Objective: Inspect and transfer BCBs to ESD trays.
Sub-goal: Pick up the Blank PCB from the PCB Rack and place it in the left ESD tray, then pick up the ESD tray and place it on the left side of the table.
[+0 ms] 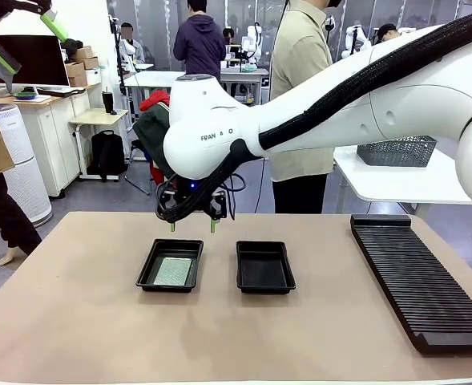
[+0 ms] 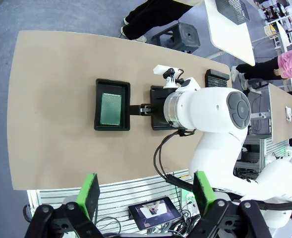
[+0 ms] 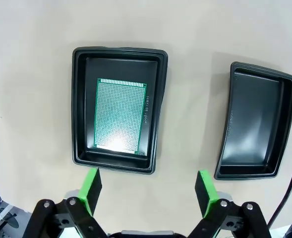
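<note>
Green perforated board [image 3: 120, 115], pale glossy face up, lies flat in left tray [image 1: 146, 273]; right tray [image 1: 264, 269] bare. Judged light, thin, stiff, easily scratched: pinch across the long edges, where the gap to the tray walls is small. Trays are smooth black plastic with flared rims, on matt tan bench [image 1: 75, 321]. Right jaws hang over left tray, wide apart, empty. Left jaws are high above the bench, wide apart, empty.

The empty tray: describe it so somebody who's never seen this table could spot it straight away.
On the tan table, left of the long black ribbed rack, two shallow black trays sit side by side. It is the one nearer the rack, the empty tray; its neighbour, the other tray, holds a green circuit board.
</note>
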Tool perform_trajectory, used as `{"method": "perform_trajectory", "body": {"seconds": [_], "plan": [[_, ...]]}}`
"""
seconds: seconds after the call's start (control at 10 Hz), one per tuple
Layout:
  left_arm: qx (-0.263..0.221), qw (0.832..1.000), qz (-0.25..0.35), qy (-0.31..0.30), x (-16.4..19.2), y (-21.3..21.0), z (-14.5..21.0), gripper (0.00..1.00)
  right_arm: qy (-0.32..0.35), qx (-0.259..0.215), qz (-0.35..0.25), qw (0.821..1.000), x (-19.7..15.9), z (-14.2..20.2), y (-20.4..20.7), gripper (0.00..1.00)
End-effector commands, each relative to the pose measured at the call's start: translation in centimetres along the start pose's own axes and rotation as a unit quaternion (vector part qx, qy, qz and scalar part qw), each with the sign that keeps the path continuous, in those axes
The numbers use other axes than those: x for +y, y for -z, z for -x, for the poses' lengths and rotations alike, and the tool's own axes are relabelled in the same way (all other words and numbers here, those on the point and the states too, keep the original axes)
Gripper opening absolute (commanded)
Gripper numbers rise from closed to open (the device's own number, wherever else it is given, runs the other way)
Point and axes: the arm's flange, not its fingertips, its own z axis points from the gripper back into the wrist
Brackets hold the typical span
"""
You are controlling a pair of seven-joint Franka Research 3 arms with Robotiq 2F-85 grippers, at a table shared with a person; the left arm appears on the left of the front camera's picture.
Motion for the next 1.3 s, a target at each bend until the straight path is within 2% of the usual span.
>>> {"method": "perform_trajectory", "body": {"seconds": [0.0,1.2], "plan": [[0.0,1.0,0.002,-0.002,0.12,0.07,0.06,1.0,0.0,-0.004,0.003,1.0,-0.01,0.0,-0.03,1.0],[0.0,1.0,0.002,-0.002,0.12,0.07,0.06,1.0,0.0,-0.004,0.003,1.0,-0.01,0.0,-0.03,1.0]]}}
